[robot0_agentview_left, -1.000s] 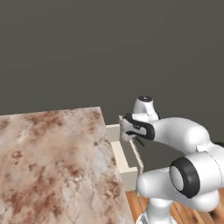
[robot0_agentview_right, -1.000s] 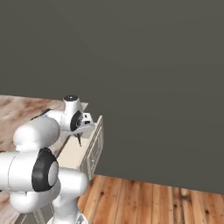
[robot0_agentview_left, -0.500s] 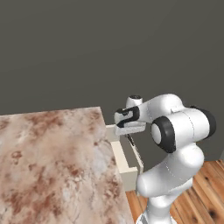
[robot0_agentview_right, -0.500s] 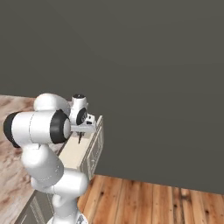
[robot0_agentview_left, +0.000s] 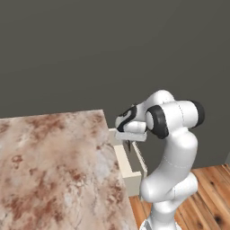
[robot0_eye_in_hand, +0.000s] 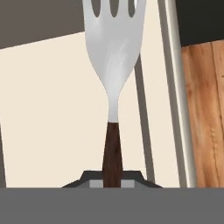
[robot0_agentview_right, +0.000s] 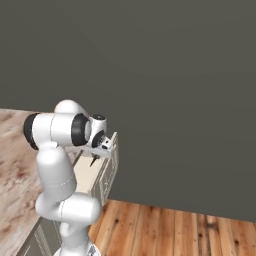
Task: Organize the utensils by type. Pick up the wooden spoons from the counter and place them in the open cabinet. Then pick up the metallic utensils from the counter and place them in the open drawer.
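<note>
Arm swung upright since earlier, end effector (robot0_eye_in_hand: pixel 112 181) pinching fork (robot0_eye_in_hand: pixel 114 57) above open drawer (robot0_eye_in_hand: pixel 52 113), no writing legible

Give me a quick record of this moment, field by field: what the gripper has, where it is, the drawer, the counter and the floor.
gripper: shut on the dark handle of a fork
fork: silvery head with tines, pointing away from the hand, down toward the drawer
position: gripper hangs over the open drawer, beside the end of the counter
drawer: pulled out, pale plain bottom showing under the fork
counter: mottled reddish-brown and cream stone
floor: wooden boards past the drawer's side
task stage: fork not yet released into the drawer
</note>
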